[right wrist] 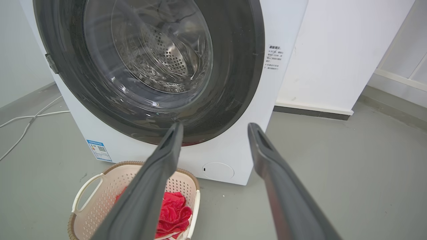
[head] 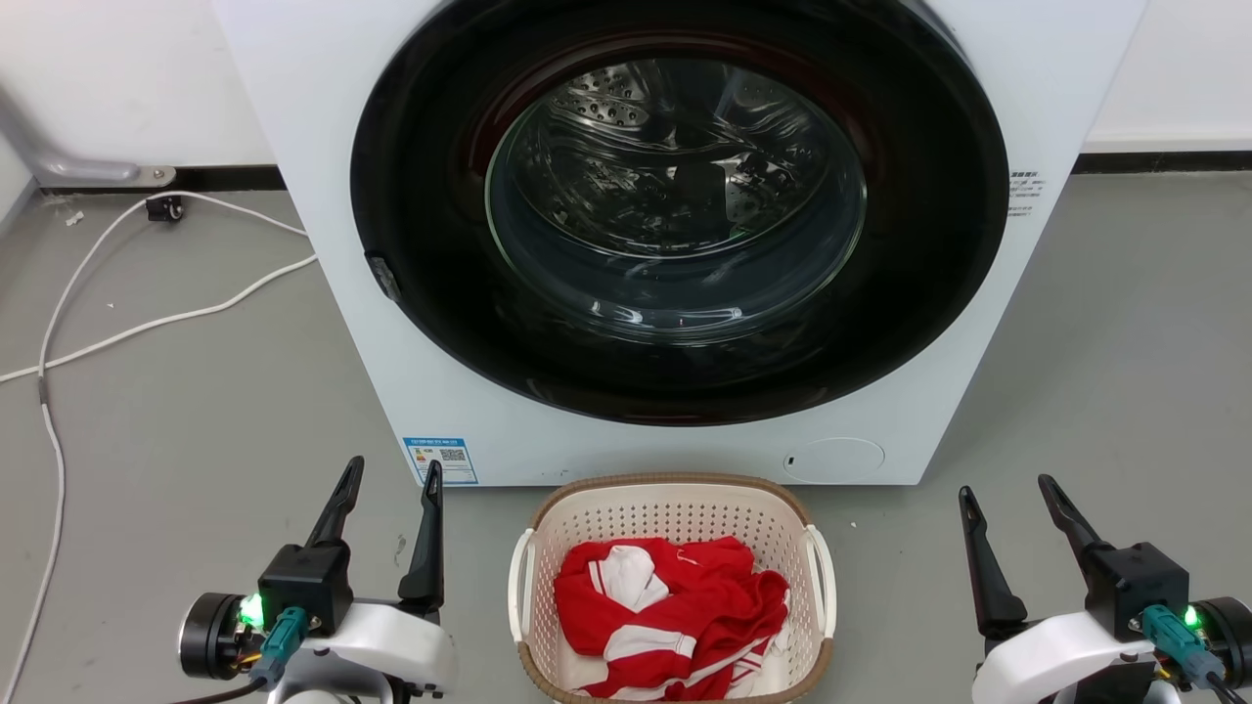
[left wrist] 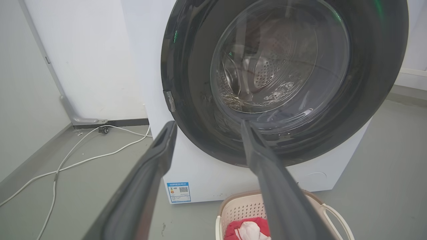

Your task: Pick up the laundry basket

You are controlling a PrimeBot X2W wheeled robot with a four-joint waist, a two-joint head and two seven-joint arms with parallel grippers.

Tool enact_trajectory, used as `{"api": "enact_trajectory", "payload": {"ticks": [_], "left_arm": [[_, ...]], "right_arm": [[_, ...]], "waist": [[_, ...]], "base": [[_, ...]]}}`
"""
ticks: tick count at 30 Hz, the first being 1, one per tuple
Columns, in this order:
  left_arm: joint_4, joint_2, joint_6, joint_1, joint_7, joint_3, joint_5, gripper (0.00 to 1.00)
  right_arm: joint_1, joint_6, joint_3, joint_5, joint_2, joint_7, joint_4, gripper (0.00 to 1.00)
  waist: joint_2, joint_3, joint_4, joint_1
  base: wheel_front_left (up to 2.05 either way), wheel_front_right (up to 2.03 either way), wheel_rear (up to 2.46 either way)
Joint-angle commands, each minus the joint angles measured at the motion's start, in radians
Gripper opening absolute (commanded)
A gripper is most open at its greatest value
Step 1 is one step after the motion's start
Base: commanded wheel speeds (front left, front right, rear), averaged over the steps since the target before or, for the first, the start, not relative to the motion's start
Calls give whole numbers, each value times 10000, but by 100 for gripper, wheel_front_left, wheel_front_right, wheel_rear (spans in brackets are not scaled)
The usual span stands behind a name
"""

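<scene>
From the head camera, the laundry basket [head: 675, 510] sits on the gray floor [head: 1105, 391], just in front of the washing machine [head: 333, 244]. The machine's round door [head: 675, 196] is closed. A red and white cloth [head: 675, 606] lies inside the basket. The left gripper [head: 393, 465] is on one side of the basket and the right gripper [head: 1006, 485] is on the other. Both are apart from it. Each one has its two fingers spread wide, with nothing between them. A white cable [head: 147, 323] lies on the floor far off to the left.

From the left wrist camera, the two dark fingers are spread apart and point at the washer door. The basket [left wrist: 242, 208] is low down, under one finger.

From the right wrist camera, the fingers are also spread and hold nothing. The basket [right wrist: 113, 186] is down at the lower left.

I think the job has not really begun. Nothing touches the basket. The grippers must reach the white side handles [head: 520, 577], close on them, and lift.
</scene>
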Motion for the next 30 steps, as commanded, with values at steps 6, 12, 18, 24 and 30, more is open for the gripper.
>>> {"api": "enact_trajectory", "payload": {"ticks": [6,12,18,24,30], "left_arm": [[136,13,16,-431,-48,5,-24,100],[411,40,-23,-1225,-48,26,-78,100],[1192,104,-175,-2370,102,49,-340,100],[2298,243,-388,-3697,475,161,-800,100],[3844,376,-619,-4905,1009,124,-1410,100]], "right_arm": [[-276,-7,-40,140,41,10,104,100],[-928,-7,-122,108,40,55,397,100],[-1992,-7,-105,234,38,384,951,100],[-3229,-7,93,316,37,1134,1946,100],[-4406,-7,314,444,37,1891,3228,100]], "waist": [[0,301,-37,0],[0,877,-97,0],[0,1732,-156,0],[0,2727,-216,0],[0,3624,-230,0]], "base": [[0,0,0],[0,0,0],[0,0,0],[0,0,0],[0,0,0]]}}
